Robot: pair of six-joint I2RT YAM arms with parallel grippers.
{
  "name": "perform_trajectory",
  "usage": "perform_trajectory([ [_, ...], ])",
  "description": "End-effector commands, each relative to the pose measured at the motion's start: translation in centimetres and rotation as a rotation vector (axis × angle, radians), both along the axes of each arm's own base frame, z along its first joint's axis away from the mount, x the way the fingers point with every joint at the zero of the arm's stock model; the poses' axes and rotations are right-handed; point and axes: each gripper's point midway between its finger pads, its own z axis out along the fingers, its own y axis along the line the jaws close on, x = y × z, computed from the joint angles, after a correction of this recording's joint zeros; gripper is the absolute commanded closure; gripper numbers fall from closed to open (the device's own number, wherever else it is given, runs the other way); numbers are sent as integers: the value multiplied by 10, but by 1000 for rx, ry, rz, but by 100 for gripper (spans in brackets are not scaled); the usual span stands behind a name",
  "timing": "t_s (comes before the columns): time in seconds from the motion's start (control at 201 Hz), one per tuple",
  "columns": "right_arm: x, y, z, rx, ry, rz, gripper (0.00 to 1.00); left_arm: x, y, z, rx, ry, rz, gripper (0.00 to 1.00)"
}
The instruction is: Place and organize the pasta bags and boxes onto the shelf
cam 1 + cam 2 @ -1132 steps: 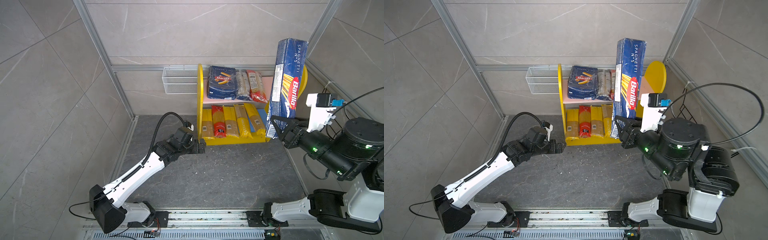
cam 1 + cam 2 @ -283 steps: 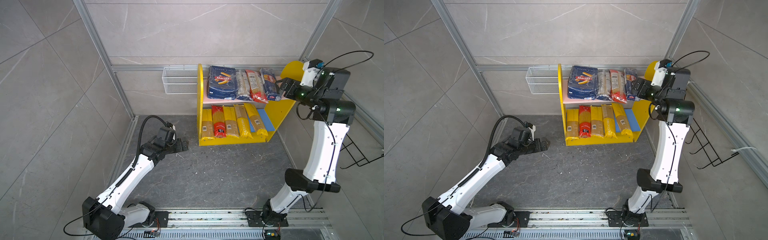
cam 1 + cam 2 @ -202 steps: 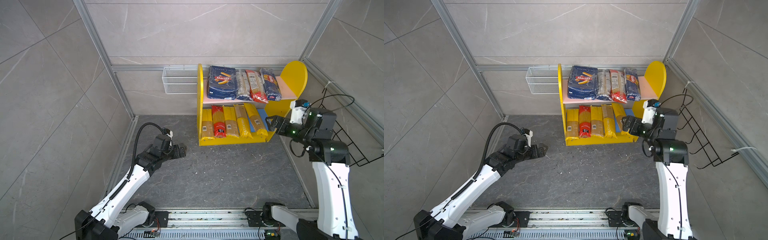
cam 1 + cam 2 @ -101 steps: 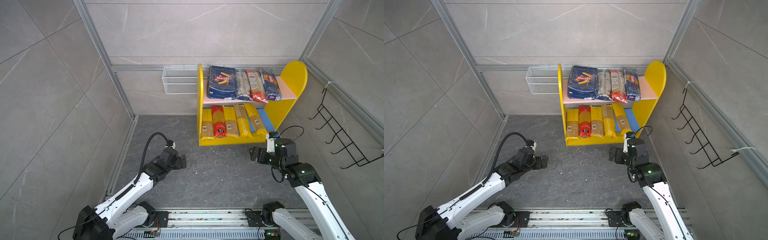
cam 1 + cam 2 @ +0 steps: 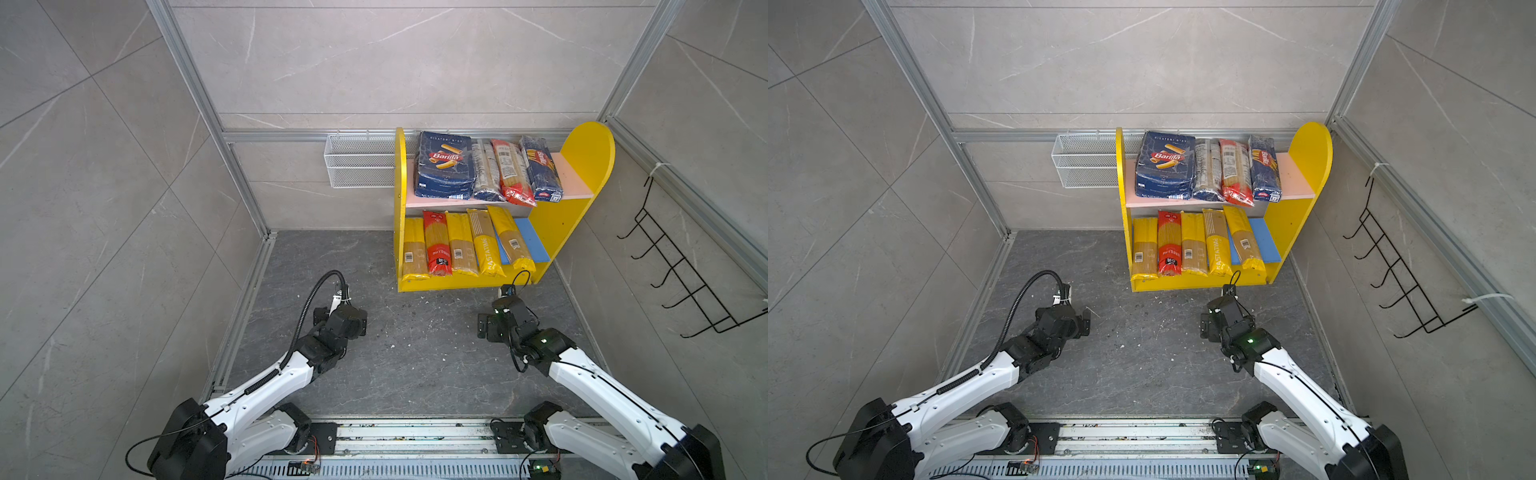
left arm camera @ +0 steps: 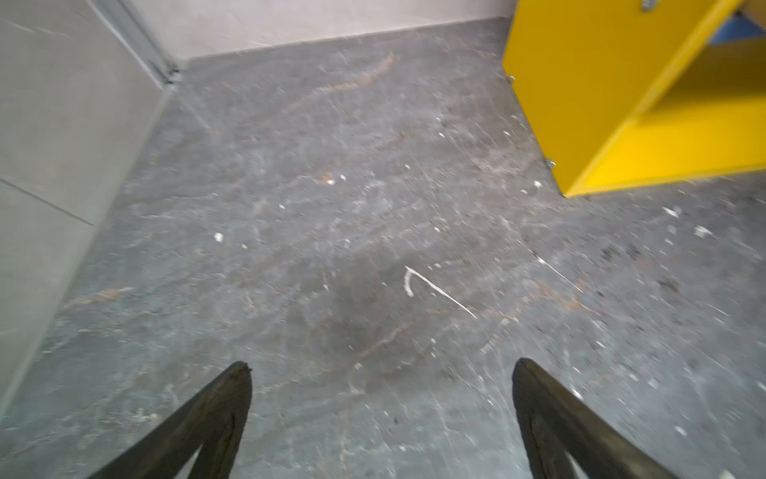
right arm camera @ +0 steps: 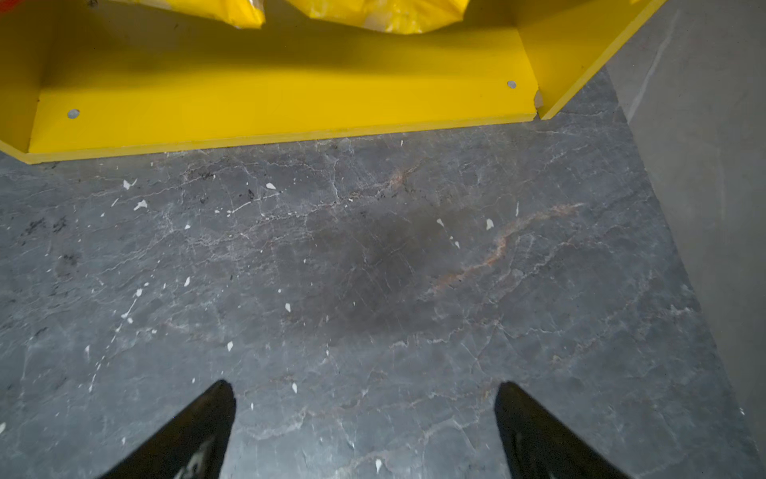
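The black two-fingered left gripper (image 6: 381, 365) and right gripper (image 7: 365, 386) were held low, jaws spread wide, nothing gripped.

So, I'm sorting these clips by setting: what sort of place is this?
Probably a robot test cell staged as a pantry corner: tile panels in a metal frame, a left arm and right arm on a rail, and a shelf of pasta packets.

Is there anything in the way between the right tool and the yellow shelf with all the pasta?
Nothing visible does: only grey floor with tiny white specks lies between the open right tool and the shelf's front board.
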Motion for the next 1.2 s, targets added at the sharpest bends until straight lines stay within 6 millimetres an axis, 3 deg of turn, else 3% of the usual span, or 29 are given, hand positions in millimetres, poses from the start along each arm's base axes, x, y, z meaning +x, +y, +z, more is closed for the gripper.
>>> perform_trajectory([
  [0.0, 29, 15, 4, -55, -84, 27, 0, 19, 17, 21, 96, -179, 50, 1],
  [0.065, 35, 19, -2, -98, -135, 45, 0, 24, 26, 22, 124, -195, 64, 1],
  [0.319, 54, 10, 19, -164, -311, -6, 0, 54, 91, 18, 72, -194, 234, 1],
  [0.523, 71, -1, 30, -206, -399, -70, 0, 57, 135, -11, 121, -217, 376, 1],
  [0.632, 79, -15, 27, -241, -385, -107, 0, 63, 136, -19, 146, -224, 366, 1],
  [0.921, 88, -45, -5, -177, -388, -134, 0, 72, 132, -30, 156, -239, 314, 0],
  [1.071, 95, -35, -19, -182, -364, -52, 0, 74, 134, -32, 128, -230, 290, 0],
  [1.195, 100, -27, -19, -179, -369, 7, 0, 77, 132, -35, 100, -209, 256, 0],
])
